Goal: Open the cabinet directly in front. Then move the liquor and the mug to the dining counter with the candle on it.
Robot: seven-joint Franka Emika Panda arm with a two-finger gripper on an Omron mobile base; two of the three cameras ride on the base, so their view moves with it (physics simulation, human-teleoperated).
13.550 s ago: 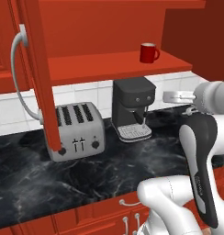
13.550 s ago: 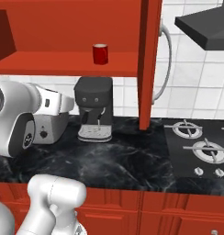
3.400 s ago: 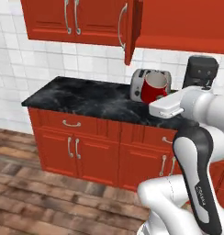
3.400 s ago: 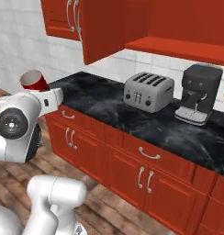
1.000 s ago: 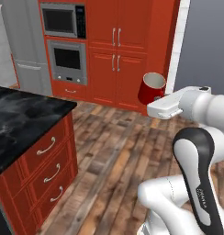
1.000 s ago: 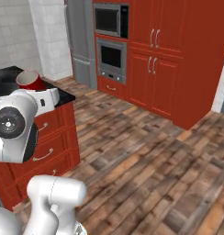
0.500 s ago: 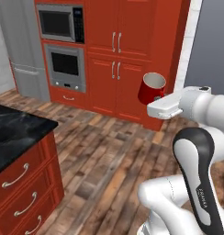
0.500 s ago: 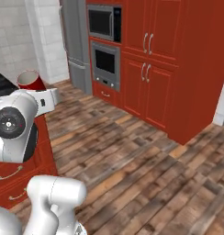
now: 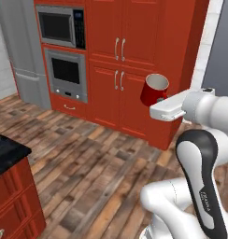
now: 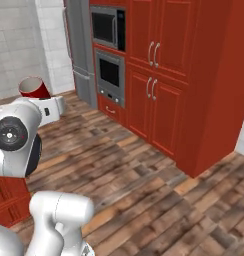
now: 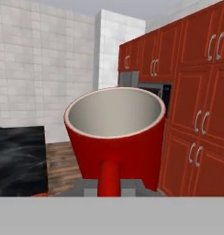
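Note:
The mug (image 9: 154,89) is glossy red with a pale inside and stays upright in the air, well above the wood floor. My gripper (image 9: 156,101) is shut on it from below and behind, at its handle side. From the other side, the mug (image 10: 34,88) sits just above the white hand, and my gripper (image 10: 42,101) holds it there. In the hand view the mug (image 11: 116,137) stands close up with its handle toward my gripper (image 11: 109,184). The cabinet, the liquor, the candle and the dining counter are out of view.
Ahead stands a tall red cabinet wall (image 9: 120,70) with a built-in microwave (image 9: 60,25) and oven (image 9: 65,74), beside a grey fridge (image 9: 20,56). A black marble counter corner (image 9: 4,151) on a red base lies at lower left. Open wood floor (image 10: 144,185) stretches ahead.
The whole picture has swung: the base has turned, so the black counter slid off to the left and the tall cabinets came closer. The mug stays in the shut gripper.

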